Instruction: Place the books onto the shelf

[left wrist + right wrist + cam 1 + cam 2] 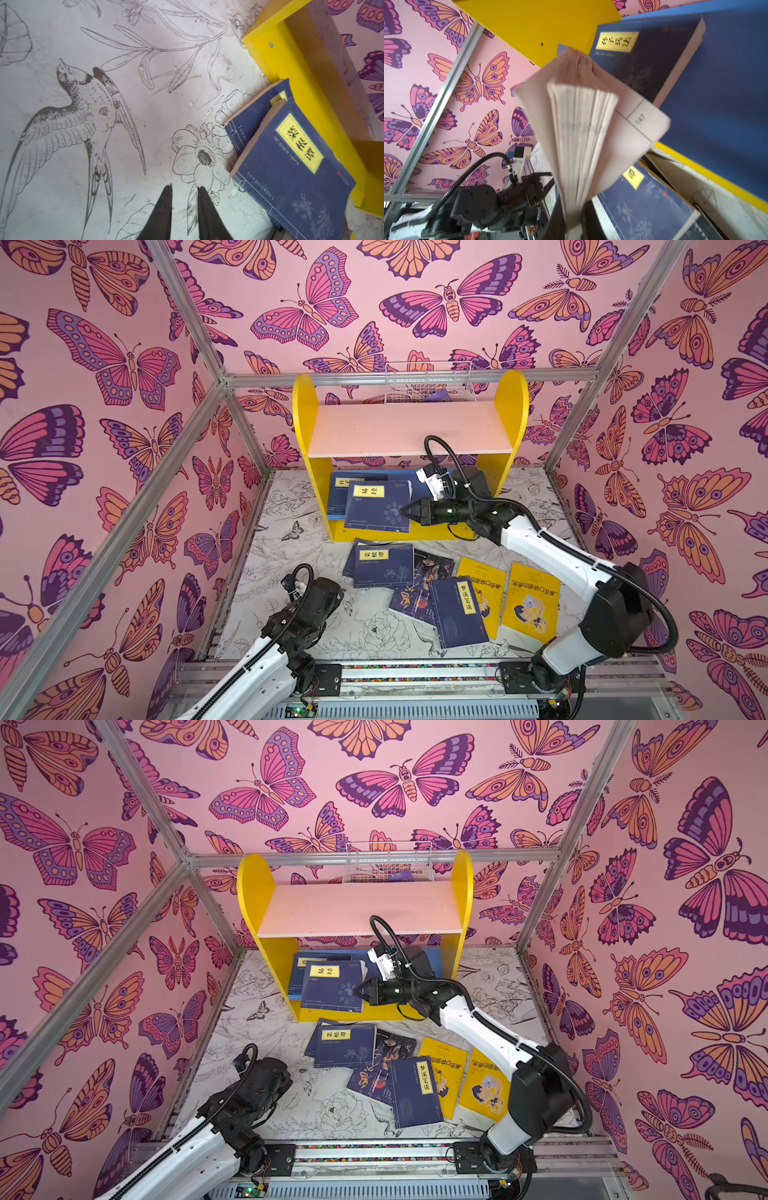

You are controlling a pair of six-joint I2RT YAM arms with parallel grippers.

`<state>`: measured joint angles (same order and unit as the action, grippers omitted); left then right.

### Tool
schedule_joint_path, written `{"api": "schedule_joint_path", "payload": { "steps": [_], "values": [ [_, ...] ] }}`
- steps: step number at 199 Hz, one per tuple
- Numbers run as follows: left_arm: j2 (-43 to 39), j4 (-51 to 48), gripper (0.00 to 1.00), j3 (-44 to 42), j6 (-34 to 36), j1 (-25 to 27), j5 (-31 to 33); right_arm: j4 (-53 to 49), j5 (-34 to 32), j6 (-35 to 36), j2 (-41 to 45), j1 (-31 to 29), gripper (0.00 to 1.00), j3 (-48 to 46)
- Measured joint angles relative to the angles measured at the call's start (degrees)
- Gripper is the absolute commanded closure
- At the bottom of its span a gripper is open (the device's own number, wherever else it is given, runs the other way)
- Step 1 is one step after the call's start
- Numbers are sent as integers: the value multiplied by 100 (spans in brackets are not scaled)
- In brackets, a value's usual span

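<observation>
In both top views the right gripper (405, 512) is clamped on the edge of a navy book (376, 510) on the bottom tier of the shelf (305, 414) at the tabletop's (291, 506) far edge, with more books (457, 605) strewn mid-tabletop. Left wrist view: the left gripper (185, 186) hangs narrowly parted, empty, over bare tabletop. Right wrist view: the held book's pages (581, 124) fan out.

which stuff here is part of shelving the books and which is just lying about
Job: shelf; held book in right gripper; on the table, navy books, dark book, yellow books.
Lying about: wire basket at the back.
</observation>
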<state>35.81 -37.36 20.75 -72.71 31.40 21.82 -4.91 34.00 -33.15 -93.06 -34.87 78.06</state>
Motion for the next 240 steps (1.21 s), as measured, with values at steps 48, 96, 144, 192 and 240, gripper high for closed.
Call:
{"api": "schedule_joint_path", "payload": {
  "steps": [48, 96, 144, 192, 240],
  "values": [
    [286, -68, 75, 0, 4, 0, -114, 601, -31, -334, -1191, 0, 100, 953],
    [195, -74, 74, 0, 20, 0, -138, 282, 94, -376, -1753, -151, 100, 2055],
    [170, -81, 75, -2, 17, 0, -149, 83, 120, -415, -1770, -153, 100, 2142],
    [177, -81, 75, 0, 59, 0, -168, 358, 122, -404, -1744, -133, 100, 1963],
    [186, -66, 75, 0, 140, 0, -223, 1102, 225, -391, -1606, 0, 100, 931]
  ]
}}
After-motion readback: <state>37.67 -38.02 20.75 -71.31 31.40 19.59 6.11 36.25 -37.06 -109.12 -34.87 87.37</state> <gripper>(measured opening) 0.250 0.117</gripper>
